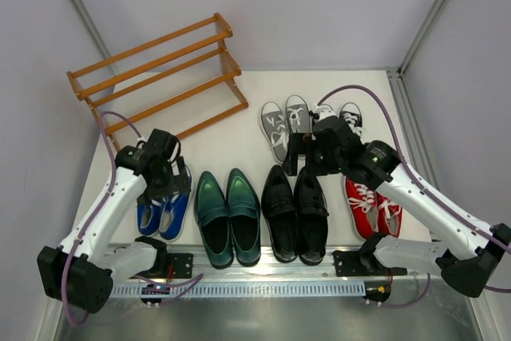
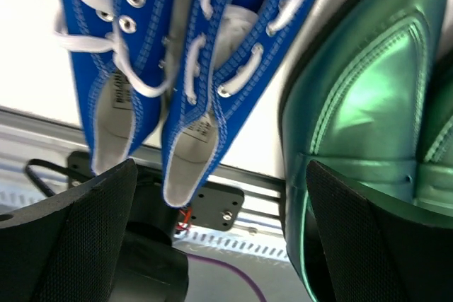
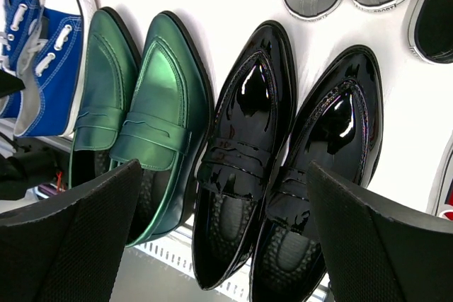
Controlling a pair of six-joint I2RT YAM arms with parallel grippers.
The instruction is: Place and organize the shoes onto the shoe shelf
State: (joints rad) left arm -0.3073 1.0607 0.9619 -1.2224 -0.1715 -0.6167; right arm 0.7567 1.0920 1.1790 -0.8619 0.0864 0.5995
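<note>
The shoe shelf, an orange-brown rack of three slanted tiers, stands bare at the back left. In the front row lie blue sneakers, dark green loafers, black leather loafers and red sneakers. Behind them sit grey sneakers and black-and-white sneakers. My left gripper hovers open over the blue sneakers, with the green loafer beside it. My right gripper hangs open above the black loafers, holding nothing.
A metal rail with the arm bases runs along the near edge. Grey walls close in on the left, back and right. A purple cable loops over the right arm. The shoes lie tightly side by side.
</note>
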